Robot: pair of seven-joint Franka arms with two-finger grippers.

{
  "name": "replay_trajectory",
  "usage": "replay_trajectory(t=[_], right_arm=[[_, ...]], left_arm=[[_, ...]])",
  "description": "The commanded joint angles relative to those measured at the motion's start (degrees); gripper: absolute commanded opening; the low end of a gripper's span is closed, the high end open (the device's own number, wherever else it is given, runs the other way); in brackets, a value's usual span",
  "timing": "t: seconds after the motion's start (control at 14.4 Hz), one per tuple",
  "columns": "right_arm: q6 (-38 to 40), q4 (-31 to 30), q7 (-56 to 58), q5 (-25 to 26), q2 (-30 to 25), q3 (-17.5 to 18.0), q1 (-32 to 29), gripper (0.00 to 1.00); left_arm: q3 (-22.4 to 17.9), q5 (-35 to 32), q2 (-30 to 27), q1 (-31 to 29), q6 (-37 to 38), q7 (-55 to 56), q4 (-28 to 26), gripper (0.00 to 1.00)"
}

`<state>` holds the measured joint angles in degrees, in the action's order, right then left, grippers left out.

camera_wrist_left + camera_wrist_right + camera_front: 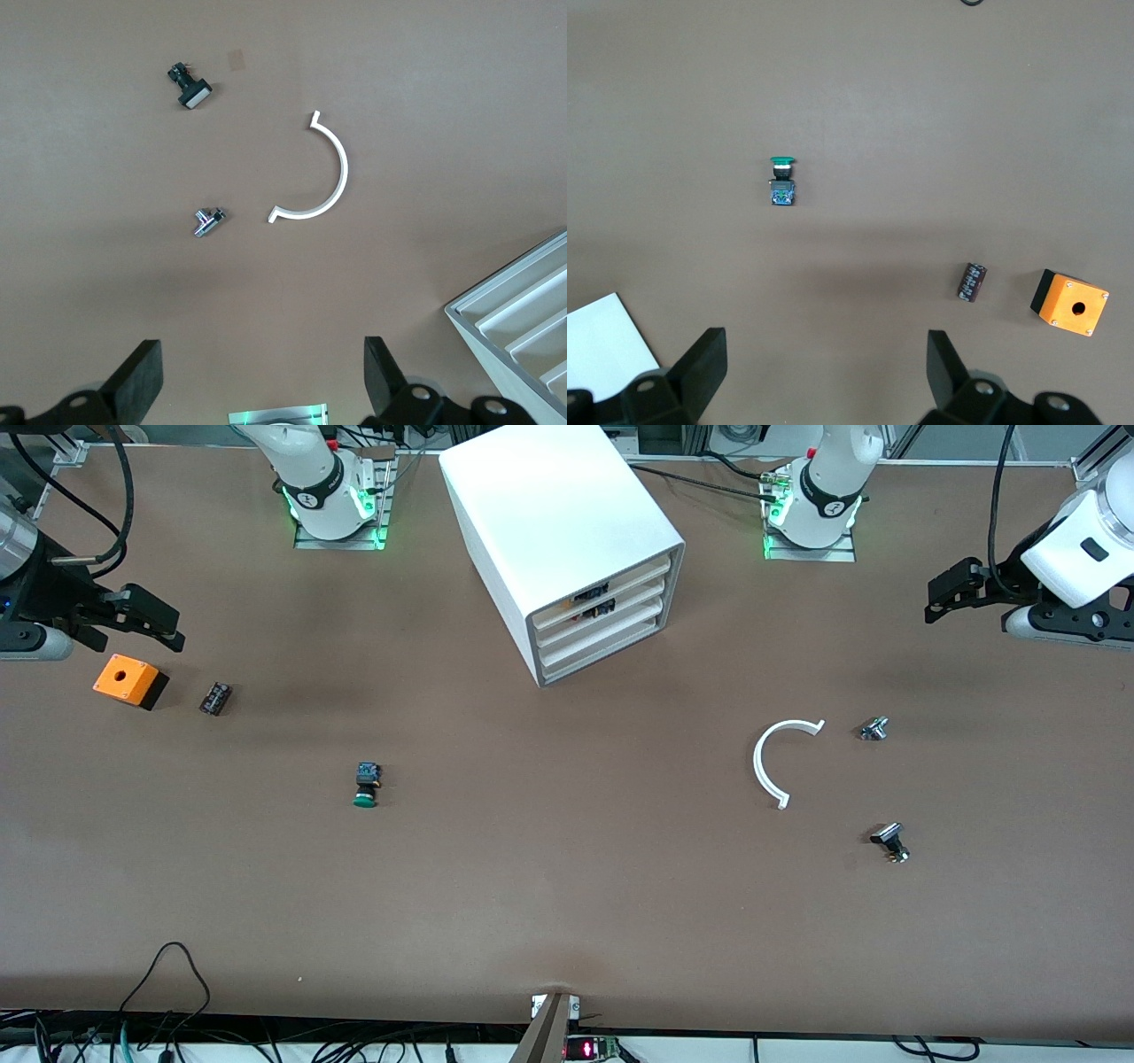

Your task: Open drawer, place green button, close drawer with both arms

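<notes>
Here both arms wait raised at the worktop (567,903) ends: left end effector (948,593) spread, right end effector (146,620) spread above the orange box (128,680); from the closed drawer (602,657), the button (366,784) lies at eight o'clock.

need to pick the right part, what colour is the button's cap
Green; the button has a green cap on a black-and-blue body, clearest in the right wrist view.

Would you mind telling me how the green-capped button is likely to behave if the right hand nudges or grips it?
The button lies on its side on the table, so its round green cap may let it roll in an arc if nudged. It looks small and probably light, likely sliding easily. Gripping the squarer black-and-blue body seems safer than the round cap.
</notes>
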<state>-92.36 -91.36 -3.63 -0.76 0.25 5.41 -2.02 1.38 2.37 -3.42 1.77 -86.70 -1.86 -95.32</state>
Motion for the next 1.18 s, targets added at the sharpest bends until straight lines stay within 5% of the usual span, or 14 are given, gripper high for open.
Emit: replay_trajectory(t=[0.0, 0.62, 1.11], right_arm=[[-0.7, 0.7, -0.7, 0.0, 0.3, 0.6, -0.7, 1.00], [-3.8, -2.2, 2.1, -0.5, 7.6, 1.4, 1.1, 1.00], [-34.0, -20.5, 2.0, -0.7, 12.6, 2.1, 3.4, 1.00]], left_arm=[[-0.1, -0.8, -0.1, 0.2, 1.1, -0.7, 0.8, 1.00], [-0.1, 0.1, 0.0, 0.2, 1.5, -1.2, 0.9, 1.00], [0.6, 14.6, 4.2, 0.9, 14.2, -1.9, 2.2, 1.00]])
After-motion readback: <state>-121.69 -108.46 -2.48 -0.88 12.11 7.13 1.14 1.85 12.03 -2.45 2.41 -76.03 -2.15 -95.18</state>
